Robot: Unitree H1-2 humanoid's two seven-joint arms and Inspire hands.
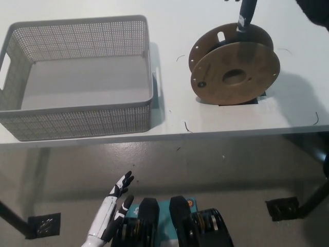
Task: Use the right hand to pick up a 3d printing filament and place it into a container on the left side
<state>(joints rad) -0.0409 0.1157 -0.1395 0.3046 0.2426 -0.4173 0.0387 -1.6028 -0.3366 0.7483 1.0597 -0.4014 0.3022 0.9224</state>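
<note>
Filament spool (235,72): brown cardboard reel, round flanges, upright on the counter (169,31), right of centre.
Container (77,77): grey perforated plastic basket, rectangular, upper left.
Right robot hand (245,15): black, at top edge above the spool; grip unclear, mostly out of frame.
Left robot hand (117,198): white, lower left, released, fingers apart.

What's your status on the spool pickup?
Right hand above spool's far rim, grip not confirmed. Left hand open, idle below table edge. Spool on table, right of empty basket. Path clear.
</note>
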